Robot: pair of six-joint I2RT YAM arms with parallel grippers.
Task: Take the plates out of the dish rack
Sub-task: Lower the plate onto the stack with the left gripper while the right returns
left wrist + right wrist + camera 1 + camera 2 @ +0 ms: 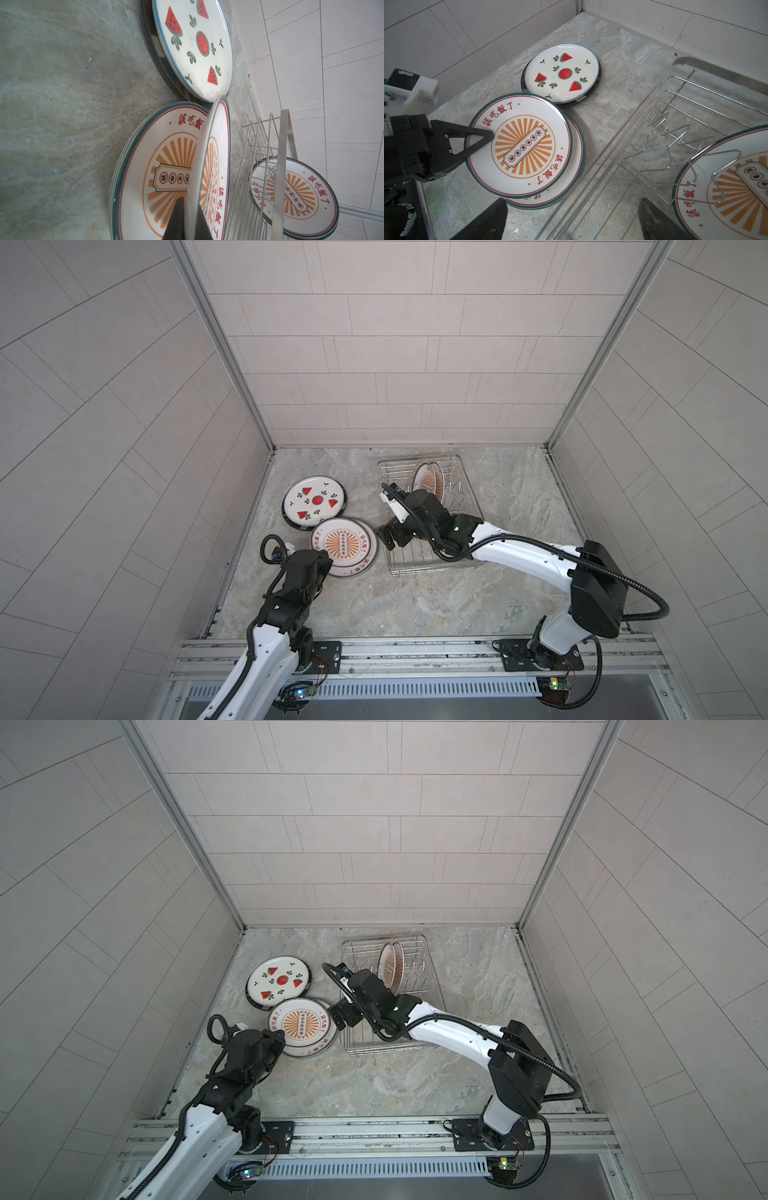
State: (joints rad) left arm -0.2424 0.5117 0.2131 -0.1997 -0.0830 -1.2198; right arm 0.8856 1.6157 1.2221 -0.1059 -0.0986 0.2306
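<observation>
Plates: two sunburst ones [428,483] stand upright between prongs at the far end of the rack [419,566]. All are white with dark-green rims, orange rays and red characters. Left of the rack I see a stack [576,166] of the same kind, then a watermelon plate [314,502] on a dark plate [158,54]. My left gripper [489,136] pinches the rim of the top plate [521,149], which is tilted over the stack. My right gripper [572,200] hangs spread wide over the rack's near left edge. The counter [415,605] is grey marbled stone and the walls [395,364] are pale tile.
</observation>
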